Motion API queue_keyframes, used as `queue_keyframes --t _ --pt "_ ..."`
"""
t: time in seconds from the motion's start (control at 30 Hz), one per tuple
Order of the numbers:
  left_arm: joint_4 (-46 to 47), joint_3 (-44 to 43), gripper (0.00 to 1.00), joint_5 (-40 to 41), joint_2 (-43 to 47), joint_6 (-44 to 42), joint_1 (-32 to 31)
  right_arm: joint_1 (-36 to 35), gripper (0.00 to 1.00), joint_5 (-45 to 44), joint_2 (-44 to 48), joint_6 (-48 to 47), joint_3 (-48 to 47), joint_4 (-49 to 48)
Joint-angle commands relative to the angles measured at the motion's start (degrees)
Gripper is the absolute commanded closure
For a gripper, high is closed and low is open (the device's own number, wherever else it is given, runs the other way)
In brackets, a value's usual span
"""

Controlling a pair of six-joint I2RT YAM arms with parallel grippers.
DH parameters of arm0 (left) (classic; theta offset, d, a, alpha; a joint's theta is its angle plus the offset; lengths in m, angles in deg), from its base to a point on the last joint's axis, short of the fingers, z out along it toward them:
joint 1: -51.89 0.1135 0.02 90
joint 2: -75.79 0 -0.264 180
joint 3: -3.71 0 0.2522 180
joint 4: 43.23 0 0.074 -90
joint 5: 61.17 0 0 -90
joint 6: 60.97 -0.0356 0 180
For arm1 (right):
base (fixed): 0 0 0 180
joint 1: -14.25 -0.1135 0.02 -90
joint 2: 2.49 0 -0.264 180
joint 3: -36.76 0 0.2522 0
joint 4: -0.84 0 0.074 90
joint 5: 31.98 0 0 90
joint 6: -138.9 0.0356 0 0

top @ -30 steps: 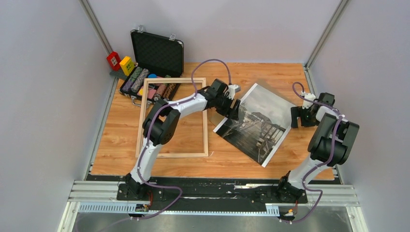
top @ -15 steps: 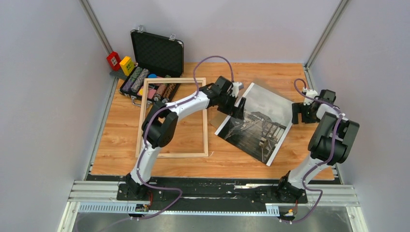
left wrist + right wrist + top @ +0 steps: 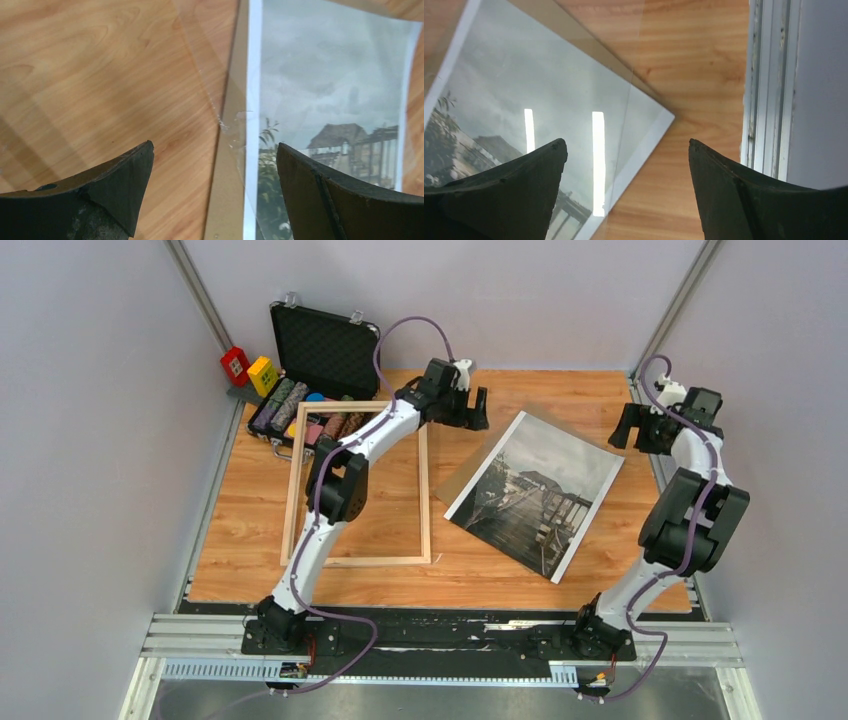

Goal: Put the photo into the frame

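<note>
a: how many things are lying on the desk (image 3: 250, 525) right now?
b: one photo (image 3: 535, 495) is lying flat on the right half, turned at an angle. one frame (image 3: 370, 560) is lying flat on the left half, apart from the photo, with bare wood showing through it
a: are the two arms gripping anything?
b: no. the left end effector (image 3: 215, 150) is hovering near the photo's far corner, with its jaws standing wide and nothing between them. the right end effector (image 3: 626, 145) is hovering over the photo's right corner, close to the side rail, and it is also gaping wide and empty
a: anything else showing?
b: one brown board (image 3: 227, 190) is peeking out beside the photo's white border. one black case (image 3: 325, 345) is standing open at the far left, and one red block (image 3: 235, 364) and one yellow block (image 3: 262, 373) are sitting beside it
</note>
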Motion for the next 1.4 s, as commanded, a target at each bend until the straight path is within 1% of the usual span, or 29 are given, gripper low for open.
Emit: queue_keyframes --t 0.0,0.27,0.63,1.07,1.2,1.23,1.37 --pt "0.66 -3.04 0.0 0.93 -4.03 1.06 -0.96 0.07 0.11 8.77 -7.67 6.97 -8.62 0.91" --pt "1.98 -5.47 0.0 -0.52 -8.17 3.04 -0.97 -0.01 0.11 13.77 -20.53 12.18 -20.13 1.2" --pt "2.18 -6.99 0.0 -7.67 -12.19 5.61 -2.08 -2.19 0.11 17.97 -29.8 13.8 -27.66 1.61" --pt "5.5 -5.29 0.01 -17.43 -14.42 8.63 -2.8 -3.07 0.12 22.63 -33.48 15.87 -27.94 2.34" --pt "6.92 -3.49 0.01 -19.45 -13.8 9.1 -2.8 -3.03 0.13 26.64 -33.08 15.88 -27.45 2.4" --pt "7.18 -3.02 0.01 -19.73 -13.51 9.08 -2.8 -3.09 0.14 27.85 -32.86 17.34 -27.37 2.4" --pt "7.64 -1.22 0.01 -20.32 -12.06 8.53 -2.76 -2.88 0.17 33.04 -30.02 17.41 -26.79 2.4"
